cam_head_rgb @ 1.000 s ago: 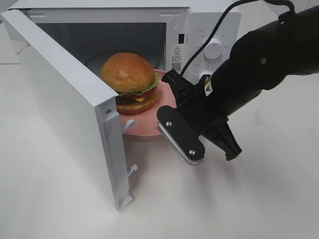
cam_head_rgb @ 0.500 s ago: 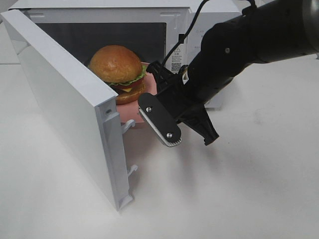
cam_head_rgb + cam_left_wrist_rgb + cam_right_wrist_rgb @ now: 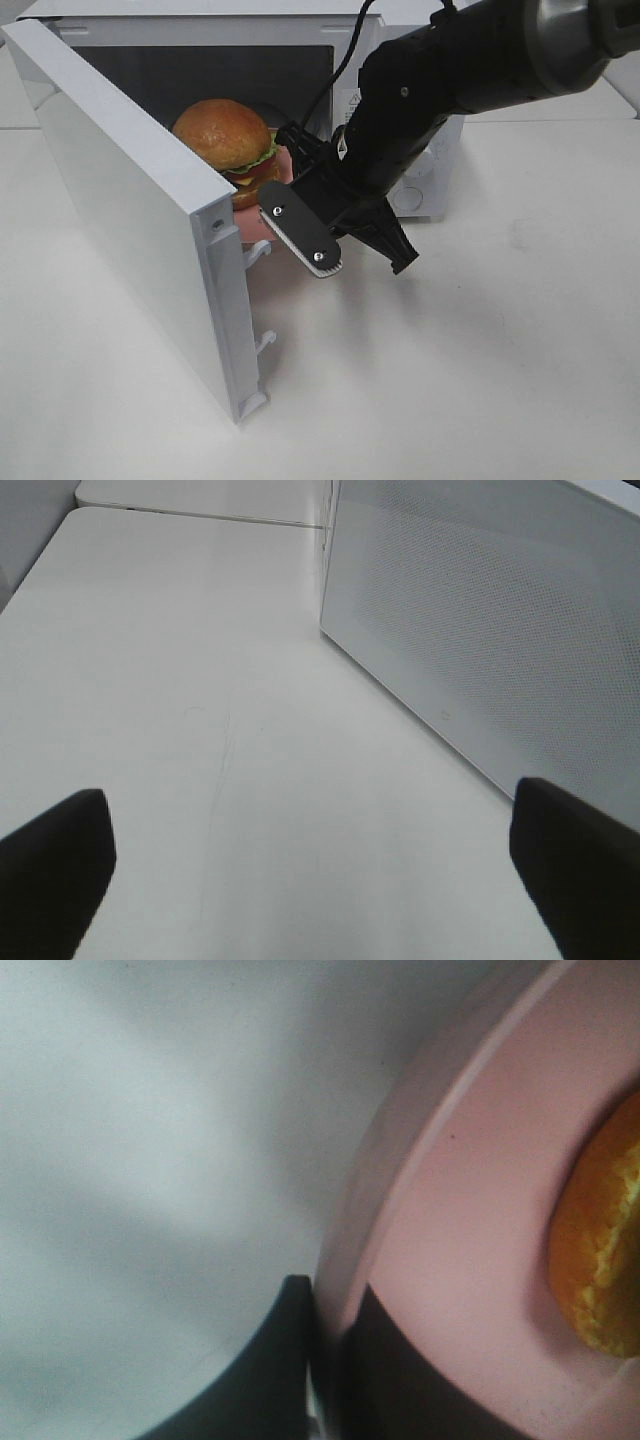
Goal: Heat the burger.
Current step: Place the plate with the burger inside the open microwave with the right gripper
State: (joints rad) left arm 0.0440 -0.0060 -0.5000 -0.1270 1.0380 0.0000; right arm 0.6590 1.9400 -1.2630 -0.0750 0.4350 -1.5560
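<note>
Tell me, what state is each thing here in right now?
microwave door: wide open.
burger: sitting on plate, in the doorway.
plate: held by its rim.
right end effector: shut on plate.
left end effector: open, empty.

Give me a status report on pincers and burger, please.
Left pincer open, empty; right pincer shut on round pink plate rim. Golden-bun burger aboard, at open white microwave mouth. Nothing blocking.

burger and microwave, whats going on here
The right gripper has its jaws shut on the rim of the pink plate, which carries the burger, and holds it in the mouth of the microwave, whose door stands wide open. The left gripper is open and empty, out over the table beside the door's outer face.
</note>
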